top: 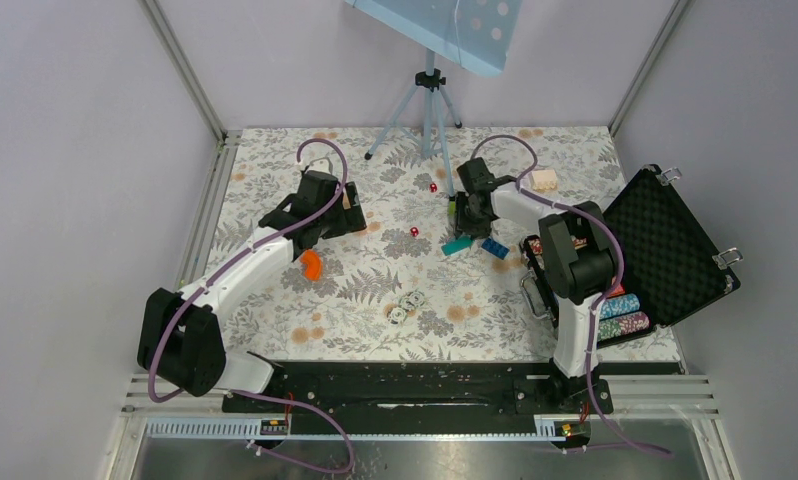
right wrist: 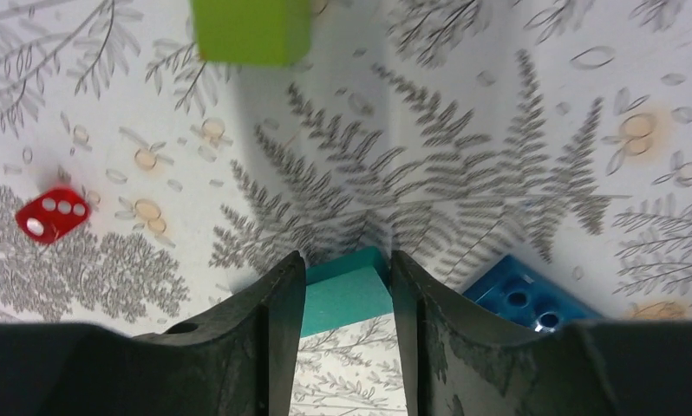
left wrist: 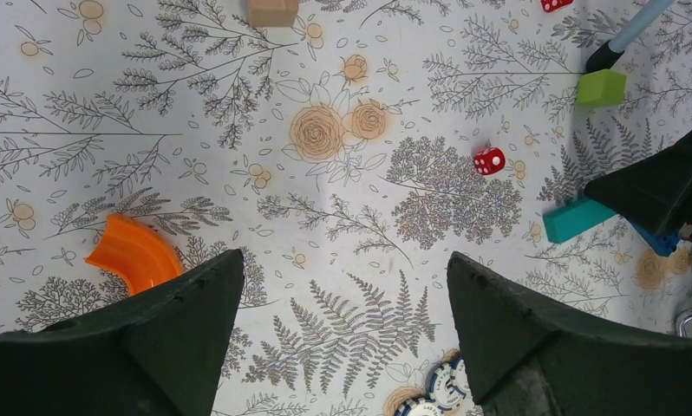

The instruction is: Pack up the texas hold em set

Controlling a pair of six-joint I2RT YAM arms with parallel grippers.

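The right gripper (right wrist: 347, 267) has its fingers closed partway onto the teal brick (right wrist: 347, 296), which fills the narrow gap between them and touches both inner faces; a blue brick (right wrist: 523, 299) lies just to its right, and a red die (right wrist: 52, 214) sits well apart at the left. The left gripper (left wrist: 344, 260) stands wide apart over bare cloth, holding nothing, with an orange curved piece (left wrist: 134, 253) beside its left finger. The briefcase (top: 665, 240) lies open at the right edge of the top view.
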